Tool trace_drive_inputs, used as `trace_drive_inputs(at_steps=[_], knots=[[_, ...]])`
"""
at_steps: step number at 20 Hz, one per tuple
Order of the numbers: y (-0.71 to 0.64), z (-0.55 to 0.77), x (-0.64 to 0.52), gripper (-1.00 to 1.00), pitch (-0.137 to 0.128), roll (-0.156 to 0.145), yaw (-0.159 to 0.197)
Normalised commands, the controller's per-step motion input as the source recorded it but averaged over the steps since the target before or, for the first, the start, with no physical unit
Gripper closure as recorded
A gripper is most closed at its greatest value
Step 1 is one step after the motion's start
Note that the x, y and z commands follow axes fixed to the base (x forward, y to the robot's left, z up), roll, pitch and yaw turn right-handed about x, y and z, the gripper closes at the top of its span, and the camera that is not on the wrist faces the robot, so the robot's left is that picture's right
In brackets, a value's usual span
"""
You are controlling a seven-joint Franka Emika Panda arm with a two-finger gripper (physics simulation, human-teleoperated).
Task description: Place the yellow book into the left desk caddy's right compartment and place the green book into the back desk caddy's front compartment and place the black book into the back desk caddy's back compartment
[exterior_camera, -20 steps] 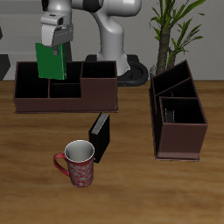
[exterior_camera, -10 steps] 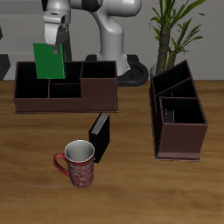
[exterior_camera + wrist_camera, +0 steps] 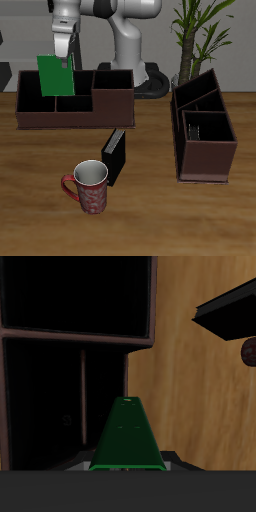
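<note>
My gripper (image 3: 64, 58) is shut on the top edge of the green book (image 3: 55, 77), which hangs upright over the back desk caddy (image 3: 110, 112), above its dark compartments. In the wrist view the green book (image 3: 128, 436) points down toward the caddy's open compartments (image 3: 70, 376). The black book (image 3: 116, 156) stands upright on the table in front of that caddy, beside the mug. The left desk caddy (image 3: 207, 160) stands apart near the plant. The yellow book is out of view.
A red patterned mug (image 3: 89, 186) stands near the table's front edge next to the black book. A potted plant (image 3: 190, 35) rises behind the left desk caddy. The robot's base (image 3: 130, 60) stands behind the back desk caddy.
The green book has come down a little toward the back desk caddy and shifted slightly sideways with the gripper. The black book and mug have not moved.
</note>
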Motion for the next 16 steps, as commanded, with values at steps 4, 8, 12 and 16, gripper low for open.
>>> trace_drive_inputs(at_steps=[4,8,12,16], knots=[[0.14,0.03,0.04,1.00,-0.002,0.040,0.022],[0.26,-0.01,0.03,1.00,0.031,0.065,-0.037],[0.19,-0.22,-0.03,1.00,0.067,0.067,0.005],[0.09,-0.09,-0.02,1.00,0.059,0.020,-0.040]])
